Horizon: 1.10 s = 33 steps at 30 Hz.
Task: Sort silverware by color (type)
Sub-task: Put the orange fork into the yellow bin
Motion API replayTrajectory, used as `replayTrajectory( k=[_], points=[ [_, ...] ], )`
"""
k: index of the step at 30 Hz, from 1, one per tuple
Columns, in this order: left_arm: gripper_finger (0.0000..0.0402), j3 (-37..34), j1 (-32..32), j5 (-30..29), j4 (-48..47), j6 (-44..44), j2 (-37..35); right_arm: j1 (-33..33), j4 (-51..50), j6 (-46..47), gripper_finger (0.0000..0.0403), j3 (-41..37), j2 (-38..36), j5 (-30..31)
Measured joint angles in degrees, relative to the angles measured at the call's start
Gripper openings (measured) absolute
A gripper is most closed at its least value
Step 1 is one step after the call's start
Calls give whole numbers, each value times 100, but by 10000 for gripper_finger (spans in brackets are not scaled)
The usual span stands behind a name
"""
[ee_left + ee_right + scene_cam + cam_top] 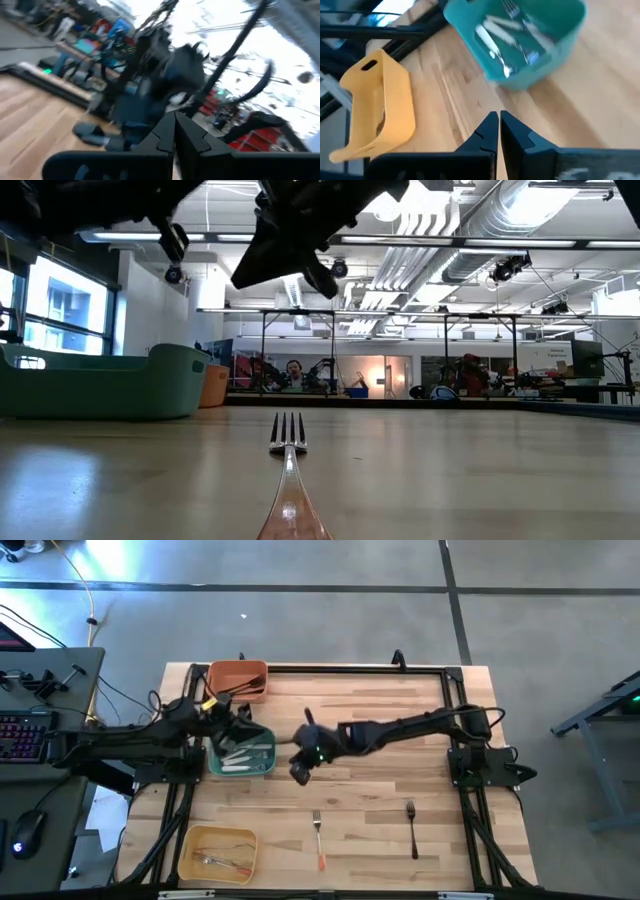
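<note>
While both arms reach toward the middle of the bench (380, 830), two pieces of silverware lie loose on the wood at its 6 o'clock side. An orange-handled fork (318, 839) lies just left of centre there, its tines pointing to 12 o'clock; in the low view the same fork (288, 442) runs straight away from the camera. A black fork (411, 826) lies to its right, well apart from it, also with tines toward 12 o'clock.

At about 9 o'clock stands a teal bin (262, 766) that holds white-handled silverware (243, 757); the right wrist view shows these pieces (512, 30) lying lengthwise inside the bin (555, 55). An orange bin (238, 673) stands at about 11 o'clock with some dark pieces in it, too small to tell apart. A yellow bin (196, 840) at about 7 o'clock holds orange-handled silverware (225, 861).

The left gripper (240, 728) hangs over the 12 o'clock edge of the teal bin, its jaws clenched with nothing between them (174, 131). The right gripper (300, 772) hangs above bare wood just right of the teal bin; its jaws are pressed together and empty too (499, 131).
</note>
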Motion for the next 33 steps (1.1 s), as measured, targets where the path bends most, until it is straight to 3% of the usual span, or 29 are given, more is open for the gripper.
replayTrajectory(
  k=[4, 10, 15, 22, 29, 33],
  points=[
    [0, 2, 65, 386, -47, -98, -484, 315, -84, 794, 0, 0, 0, 422],
    [0, 4, 71, 410, -900, 102, -1251, 390, -548, 1048, 0, 384, 0, 587],
    [0, 4, 71, 295, -1583, 142, -1677, 180, -1400, 491, 0, 1001, 0, 258],
    [0, 4, 69, 165, -1730, 268, -1867, -40, -2407, -81, 0, 1427, -4, -189],
    [0, 4, 69, -102, -1863, 92, -1867, -56, -2937, -263, 0, 1456, -4, -642],
    [0, 4, 69, -102, -1860, 30, -1867, 166, -3185, 178, 3, 1456, -4, -522]
  ],
)
